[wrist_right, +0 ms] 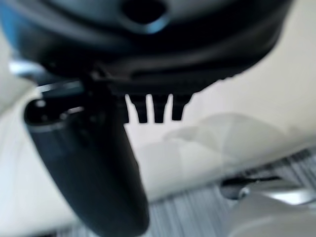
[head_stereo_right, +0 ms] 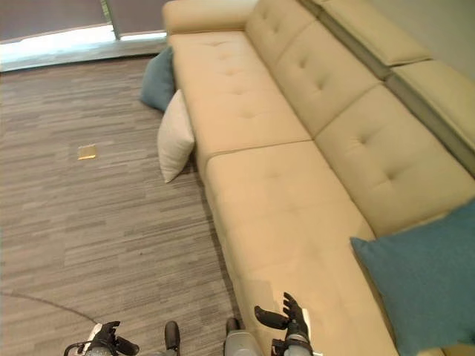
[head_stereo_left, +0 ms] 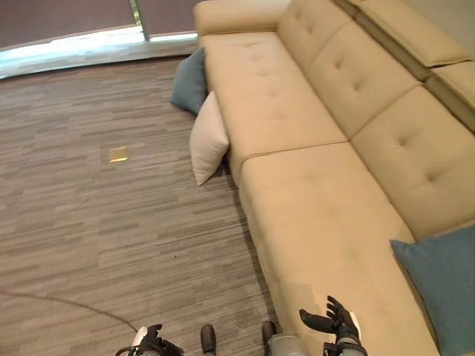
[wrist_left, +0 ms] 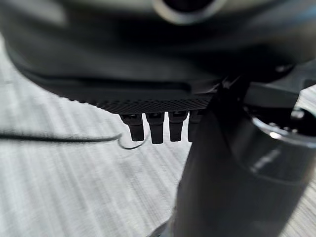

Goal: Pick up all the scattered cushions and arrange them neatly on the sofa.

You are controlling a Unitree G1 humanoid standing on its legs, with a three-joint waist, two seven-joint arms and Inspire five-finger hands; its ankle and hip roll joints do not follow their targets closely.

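Cream cushion (head_stereo_left: 208,138) stands upright against sofa (head_stereo_left: 297,200) — both robot hands (head_stereo_left: 332,323) spread, empty.

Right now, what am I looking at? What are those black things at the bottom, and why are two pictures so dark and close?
The two wide pictures come from cameras in a robot's head, looking down. The black things are its hands: the left robot hand over the carpet and the right robot hand over the seat of the big beige sofa. Both are empty, fingers relaxed. The two close pictures come from cameras on its wrists, so each looks along its own dark hand. A white cushion and a blue cushion stand on the floor, leaning against the sofa's front. Another blue cushion already sits on the sofa. A small yellowish square lies on the carpet.
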